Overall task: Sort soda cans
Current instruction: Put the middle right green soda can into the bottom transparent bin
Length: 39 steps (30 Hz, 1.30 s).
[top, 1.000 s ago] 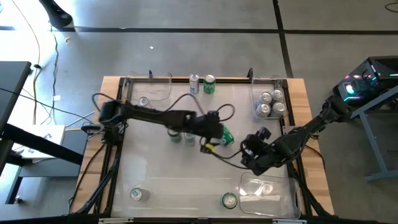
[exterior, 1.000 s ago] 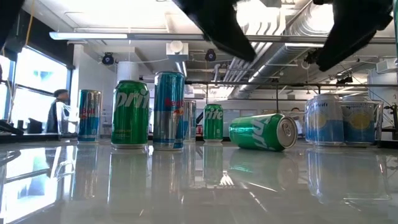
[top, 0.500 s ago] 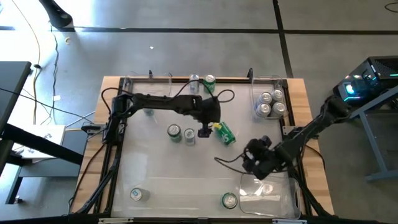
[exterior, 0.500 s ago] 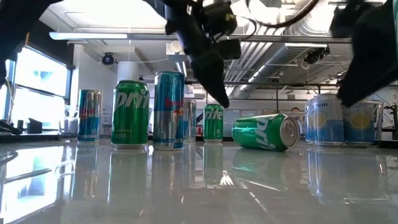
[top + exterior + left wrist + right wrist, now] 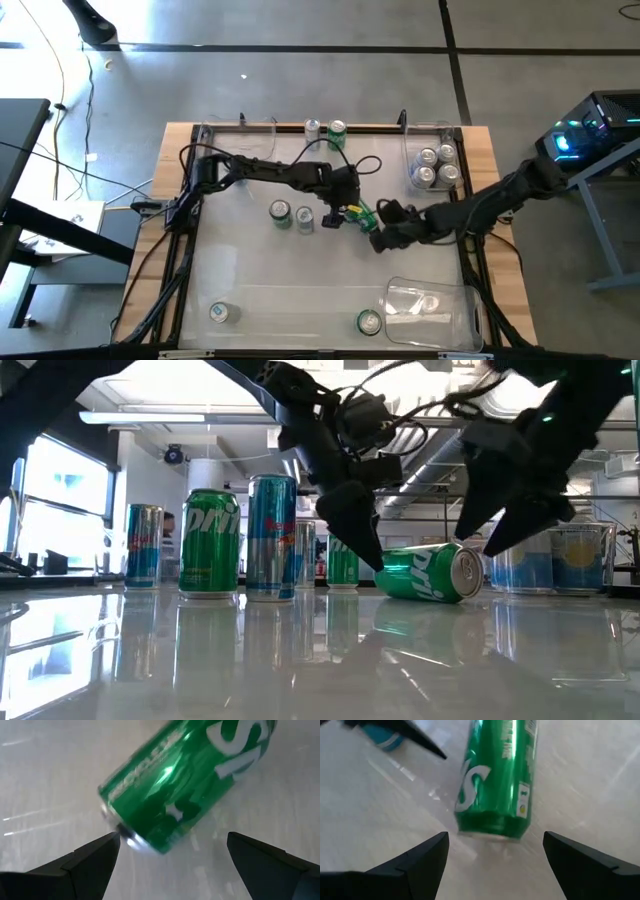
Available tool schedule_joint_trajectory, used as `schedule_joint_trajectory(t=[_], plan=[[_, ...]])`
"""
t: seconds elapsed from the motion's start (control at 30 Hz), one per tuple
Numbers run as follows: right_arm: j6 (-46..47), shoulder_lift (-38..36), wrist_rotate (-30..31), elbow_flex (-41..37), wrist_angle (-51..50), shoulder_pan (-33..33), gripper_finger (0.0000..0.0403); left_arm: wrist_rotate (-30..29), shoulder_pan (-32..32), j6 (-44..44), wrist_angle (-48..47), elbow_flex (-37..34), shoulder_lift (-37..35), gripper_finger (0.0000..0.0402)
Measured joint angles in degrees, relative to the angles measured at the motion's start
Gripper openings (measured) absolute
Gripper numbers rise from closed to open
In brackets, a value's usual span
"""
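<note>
A green soda can (image 5: 362,216) lies on its side on the glossy table, mid-table. My left gripper (image 5: 337,214) hangs open at the can's left end, its fingers (image 5: 95,857) standing on either side of that end (image 5: 125,832). My right gripper (image 5: 380,240) is open too, just near-right of the can (image 5: 500,780), pointing down at its other end (image 5: 490,826) from a little above. In the low view the can (image 5: 428,572) lies between the left gripper (image 5: 362,548) and the right gripper (image 5: 510,525). My left gripper has one fingertip (image 5: 114,840) right beside the rim of the lying can's end (image 5: 122,831); I cannot tell whether it touches. The fingers slant down from the table's left.
Two upright cans (image 5: 280,212) (image 5: 304,218) stand left of the lying one, two more (image 5: 313,130) (image 5: 336,133) at the far edge, two (image 5: 218,313) (image 5: 369,321) near the front. Clear bins stand far left (image 5: 262,146), far right (image 5: 418,150) with several silver cans, and near right (image 5: 440,298).
My left gripper has sunk toward the lying can and now hangs at its left end. My right gripper has swung from the near right toward the can, come lower and rolled. Both stay open.
</note>
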Motion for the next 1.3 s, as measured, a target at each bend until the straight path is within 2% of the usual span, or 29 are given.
schedule_joint_trajectory(t=[0.17,0.4,0.7,0.9,1.13,1.3], plan=[[-3.3,0.0,-8.6,-0.5,0.0,-5.7,0.0318,2.1,-0.8,-0.5,1.9,0.0,0.5,0.0365],[-8.9,0.0,-12.2,-0.6,1.7,-8.6,0.0318,2.6,-2.1,-1.0,6.4,0.0,0.5,0.0365],[-12.0,1.5,-13.6,-0.5,2.5,-9.8,0.0318,2.6,-2.8,-2.2,8.6,-0.1,1.6,0.0365],[-12.4,5.0,-12.8,-0.3,3.0,-9.7,0.0319,2.6,-2.9,-3.6,8.0,-0.2,2.3,0.0365],[-13.5,5.1,-12.7,-0.4,2.9,-9.7,0.0319,2.5,-2.9,-4.2,9.5,-1.5,2.3,0.0365],[-13.5,4.9,-13.4,-0.5,2.5,-9.8,0.0319,-3.1,-3.4,-3.9,6.7,-1.7,1.2,0.0365]])
